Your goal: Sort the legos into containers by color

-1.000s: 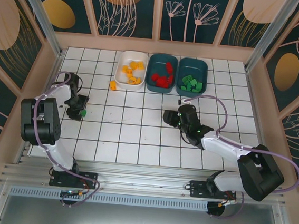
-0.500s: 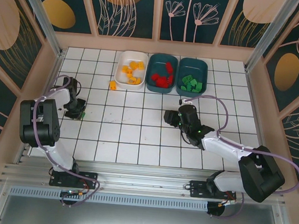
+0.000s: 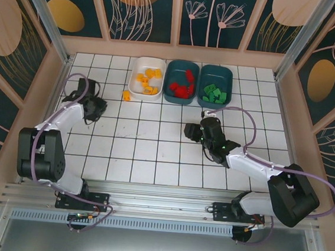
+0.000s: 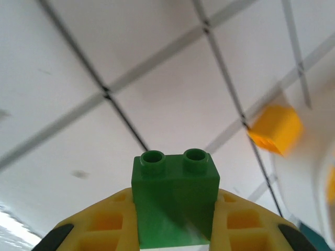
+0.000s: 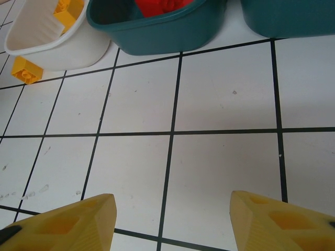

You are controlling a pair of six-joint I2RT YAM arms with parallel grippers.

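Green lego [image 4: 175,180] pinched in the left tool [image 4: 175,217], right tool [image 5: 171,204] agape

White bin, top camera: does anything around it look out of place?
Yes. One yellow-orange brick lies on the table just outside the white bin, at its near left corner, while the other yellow-orange bricks sit inside it. It looks unsorted, perhaps missed or dropped.

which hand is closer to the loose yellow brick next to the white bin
Left. The left hand, gripping a green brick, sits close to the yellow brick on its left; the right hand, open, is much farther off to its right.
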